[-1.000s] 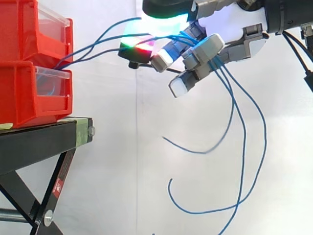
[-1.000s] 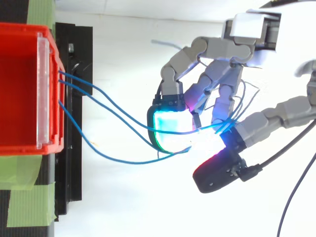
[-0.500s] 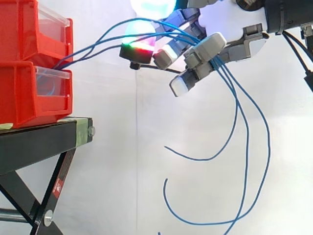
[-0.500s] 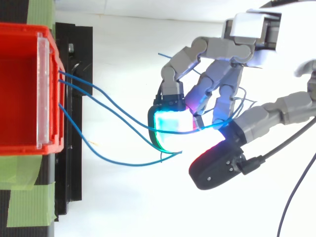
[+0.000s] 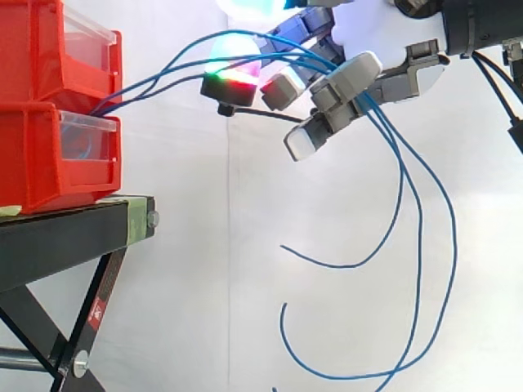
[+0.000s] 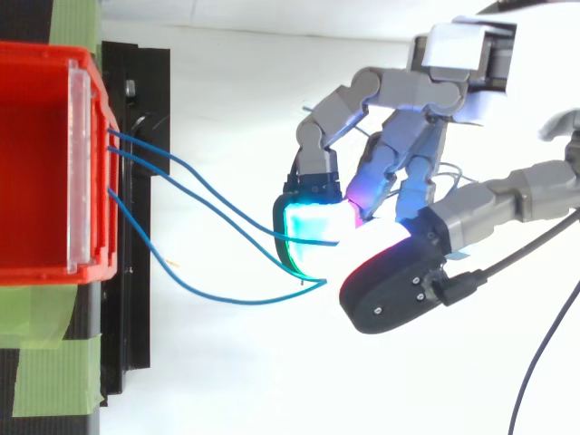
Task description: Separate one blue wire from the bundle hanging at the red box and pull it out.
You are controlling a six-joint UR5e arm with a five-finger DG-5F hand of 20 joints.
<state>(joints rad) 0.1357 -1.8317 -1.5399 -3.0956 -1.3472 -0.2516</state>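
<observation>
Your hand (image 6: 408,172) reaches in from the right, high and well apart from the red box (image 5: 41,57), fingers curled toward it; it is clenched round the blue wires (image 5: 135,83), which run from the box through the fingers and hang below; the glow hides which wire the pads pinch.
</observation>
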